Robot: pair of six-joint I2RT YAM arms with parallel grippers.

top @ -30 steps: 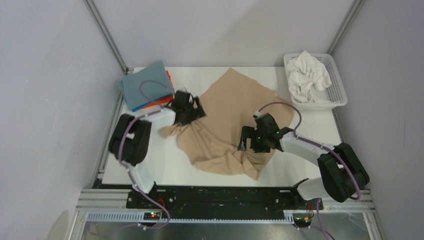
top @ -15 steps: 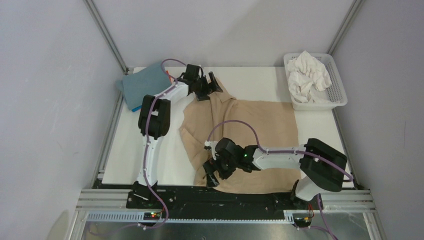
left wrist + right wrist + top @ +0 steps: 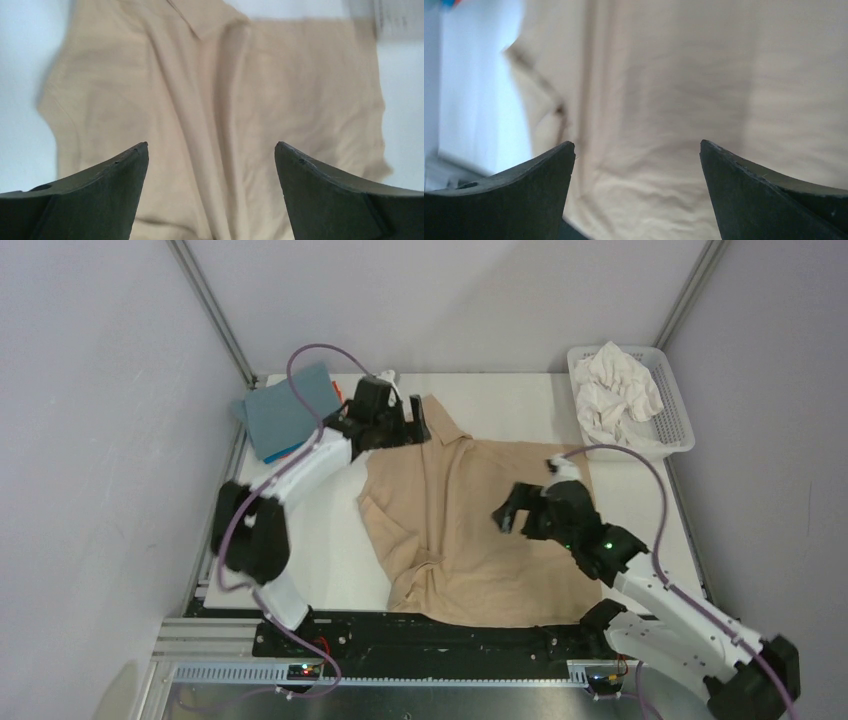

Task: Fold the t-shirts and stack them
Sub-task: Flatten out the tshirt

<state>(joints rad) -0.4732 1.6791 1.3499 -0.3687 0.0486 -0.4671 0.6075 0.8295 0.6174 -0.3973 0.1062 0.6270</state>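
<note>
The tan-beige t-shirt (image 3: 470, 530) lies spread on the white table, with a folded flap at its far left corner and wrinkles at its left edge. It fills the left wrist view (image 3: 215, 100) and the right wrist view (image 3: 674, 90). My left gripper (image 3: 415, 422) is open and empty above the shirt's far left corner. My right gripper (image 3: 510, 512) is open and empty above the shirt's middle right. A folded stack with a grey-blue shirt (image 3: 285, 412) on top, and bright blue and orange edges under it, sits at the far left. White shirts (image 3: 620, 390) lie crumpled in the basket.
The white slotted basket (image 3: 682, 430) stands at the far right corner of the table (image 3: 330, 540). Grey walls with metal frame posts close in the back and sides. A black rail runs along the near edge.
The right gripper has lifted off the shirt's near left part and swung back right over its middle. The left gripper stays at the far left corner. The shirt lies flatter.
</note>
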